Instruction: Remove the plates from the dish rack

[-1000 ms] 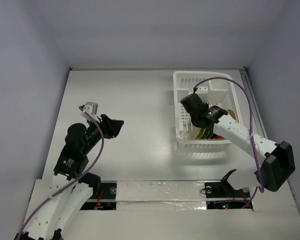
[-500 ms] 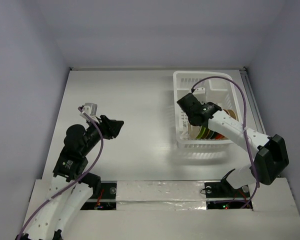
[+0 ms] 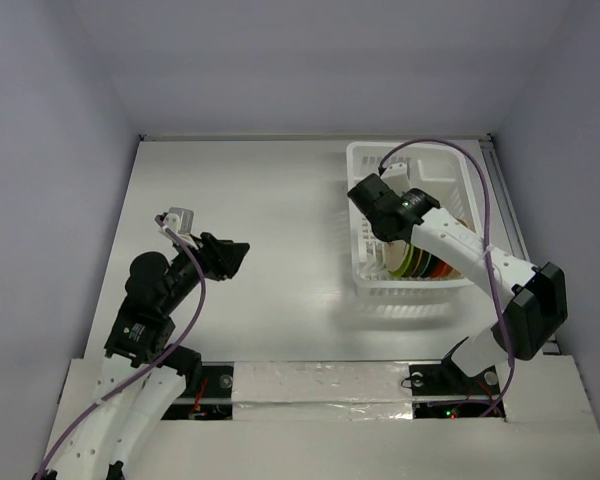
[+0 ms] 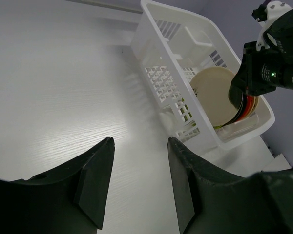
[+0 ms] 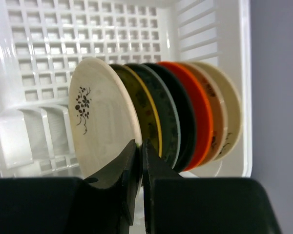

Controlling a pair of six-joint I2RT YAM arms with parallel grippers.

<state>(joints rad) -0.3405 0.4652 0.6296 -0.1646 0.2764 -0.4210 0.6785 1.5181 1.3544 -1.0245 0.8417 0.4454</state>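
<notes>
Plates [image 5: 176, 117] on edge in a tight row inside the dish rack [image 3: 365, 270], faces side by side, at the end of the rack nearest the arms' bases in the top view. At the front of the row in the right wrist view, the front cream plate [image 5: 100, 117] with a small dark floral sprig. Behind it in turn an olive one with a yellow rim, a dark green patterned one, a near-black one, an orange-red one, a tan one and another cream one at the back. White rack at the far right of the table [image 3: 260, 200], close to the right wall, its gridded floor bare beyond the plates.

Right gripper [image 5: 142, 146] down inside the rack, fingers drawn in to a thin slit, pinched on the lower rim of the front cream plate. Purple cable [image 3: 450, 150] arching over the rack from that arm.

Left gripper [image 4: 139, 185] well apart on the left side, above bare table, fingers spread wide with nothing between them, pointed toward the rack.
</notes>
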